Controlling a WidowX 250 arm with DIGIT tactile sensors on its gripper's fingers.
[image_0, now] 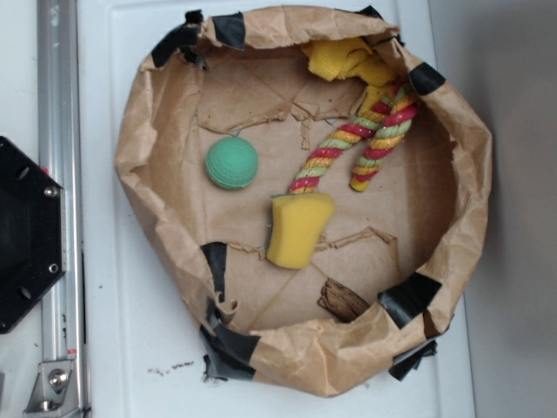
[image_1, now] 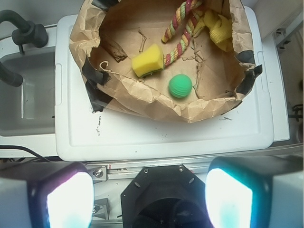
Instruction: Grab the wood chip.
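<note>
The wood chip point(image_0: 342, 300) is a small dark brown, rough flake lying on the brown paper near the bin's front rim, just right of and below the yellow sponge point(image_0: 298, 228). The wrist view shows the same wood chip point(image_1: 114, 49) at the bin's left side, beside the yellow sponge point(image_1: 147, 60). My gripper point(image_1: 149, 199) hangs high above the robot base, well short of the bin. It is open, its two pads wide apart with nothing between them. The exterior view does not show the gripper.
A brown paper bin point(image_0: 139, 131) with black tape patches point(image_0: 409, 298) sits on a white lid point(image_1: 142, 137). Inside lie a green ball point(image_0: 231, 163), a striped rope point(image_0: 365, 144) and a yellow cloth point(image_0: 344, 57). The black robot base point(image_0: 26, 231) and a metal rail point(image_0: 59, 174) stand at the left.
</note>
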